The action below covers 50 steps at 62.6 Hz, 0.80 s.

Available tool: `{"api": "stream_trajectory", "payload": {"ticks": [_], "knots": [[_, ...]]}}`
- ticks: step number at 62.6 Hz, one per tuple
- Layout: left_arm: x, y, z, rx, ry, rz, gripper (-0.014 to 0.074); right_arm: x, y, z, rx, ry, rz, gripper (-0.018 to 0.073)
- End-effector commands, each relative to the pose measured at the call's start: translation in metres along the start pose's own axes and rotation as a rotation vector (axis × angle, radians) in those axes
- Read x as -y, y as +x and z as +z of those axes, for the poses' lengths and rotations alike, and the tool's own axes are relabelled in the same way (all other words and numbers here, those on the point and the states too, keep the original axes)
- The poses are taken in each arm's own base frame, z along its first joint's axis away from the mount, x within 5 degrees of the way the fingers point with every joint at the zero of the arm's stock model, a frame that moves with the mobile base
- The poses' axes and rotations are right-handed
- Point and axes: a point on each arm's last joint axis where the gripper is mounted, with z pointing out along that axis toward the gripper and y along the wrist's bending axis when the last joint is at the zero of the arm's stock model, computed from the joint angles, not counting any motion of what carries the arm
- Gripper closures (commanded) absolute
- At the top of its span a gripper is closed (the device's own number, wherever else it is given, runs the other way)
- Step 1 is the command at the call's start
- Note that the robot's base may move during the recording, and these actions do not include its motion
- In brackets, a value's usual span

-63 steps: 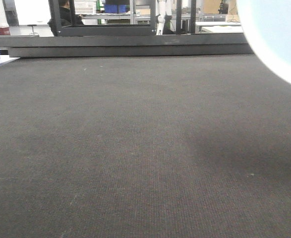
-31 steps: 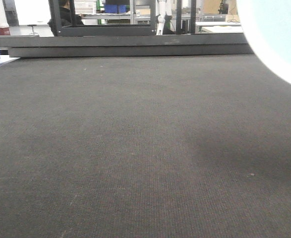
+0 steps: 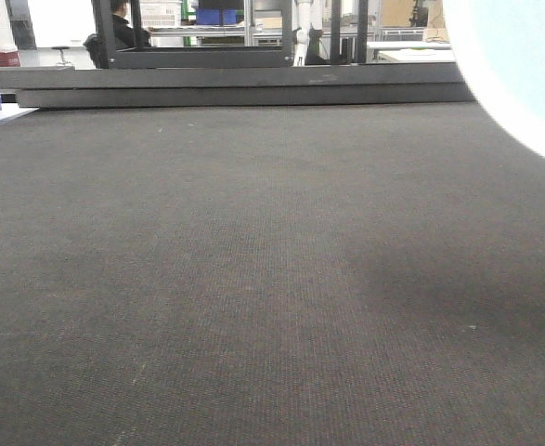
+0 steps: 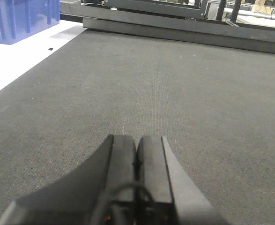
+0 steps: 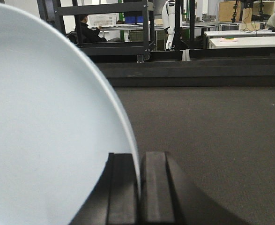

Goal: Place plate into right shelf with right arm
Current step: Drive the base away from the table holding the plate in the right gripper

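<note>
Two pincers are working for you: your right gripper (image 5: 139, 176) is pinching the rim of the plate (image 5: 43, 131), lifted over the dark mat (image 5: 212, 140). Your left gripper (image 4: 136, 154) is pressing its fingers together, holding nothing. Farther behind, a black frame (image 5: 104, 47) is standing.

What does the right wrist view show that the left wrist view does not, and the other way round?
Only the right wrist view shows the plate, held by its rim in the shut right end effector, and a seated person far behind. Only the left wrist view shows the left end effector, shut on nothing, and a blue bin on a white surface. Both show the dark grey mat and the black frame at its far edge.
</note>
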Motion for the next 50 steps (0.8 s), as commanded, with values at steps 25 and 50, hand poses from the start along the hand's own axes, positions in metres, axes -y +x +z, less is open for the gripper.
{"api": "stream_trajectory", "payload": {"ticks": [25, 50], "knots": [[-0.0011, -0.0052, -0.0008, 0.089, -0.012, -0.015, 0.0724, -0.0010, -0.0194, -0.0011, 0.130, 0.000, -0.001, 0.0494], [-0.0011, -0.0052, -0.0008, 0.089, -0.012, -0.015, 0.0724, -0.0010, -0.0194, -0.0011, 0.130, 0.000, -0.001, 0.0494]]}}
